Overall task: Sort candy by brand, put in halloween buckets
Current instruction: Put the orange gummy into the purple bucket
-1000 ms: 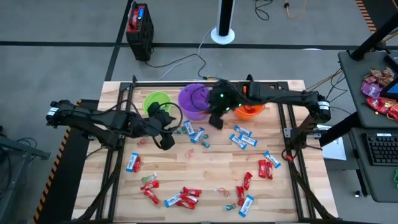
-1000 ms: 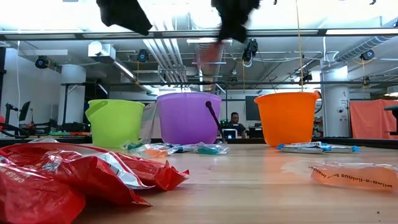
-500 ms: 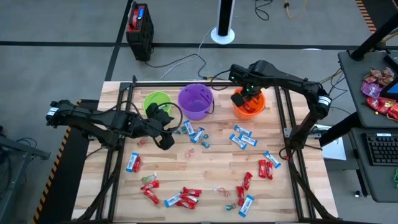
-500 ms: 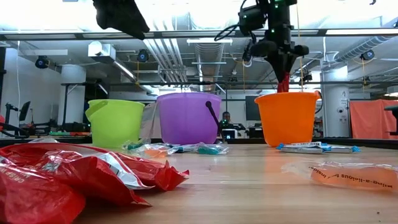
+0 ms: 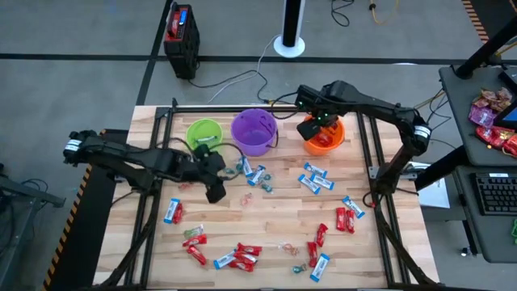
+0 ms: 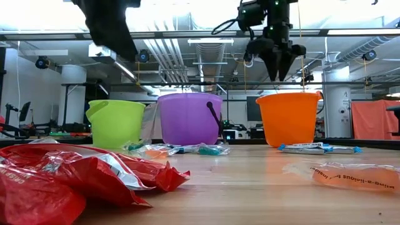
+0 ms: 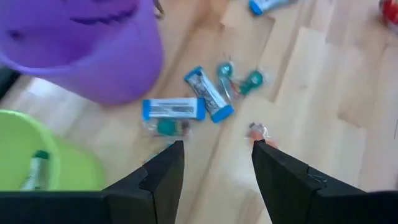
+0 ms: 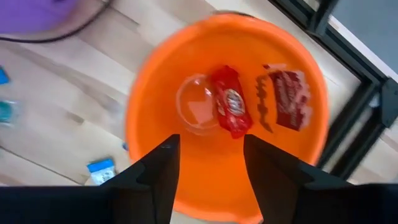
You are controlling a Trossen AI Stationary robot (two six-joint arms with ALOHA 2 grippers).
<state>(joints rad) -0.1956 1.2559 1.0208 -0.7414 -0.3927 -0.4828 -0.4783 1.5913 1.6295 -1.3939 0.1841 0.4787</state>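
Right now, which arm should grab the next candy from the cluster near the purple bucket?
Left. The left gripper hangs open just beside those blue-and-white candies in front of the purple bucket. The right gripper is open above the orange bucket, farther from them.

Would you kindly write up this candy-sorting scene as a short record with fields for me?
right gripper: open, empty, above the round orange plastic bucket
orange bucket contents: two red-wrapped candies and one clear-wrapped candy
left gripper: open, empty, over the wooden table in front of the round purple plastic bucket
below left gripper: blue-and-white wrapped candies and small green-wrapped candies
round lime green plastic bucket: holds at least one small candy
unsorted: red and blue-and-white candies scattered over the table
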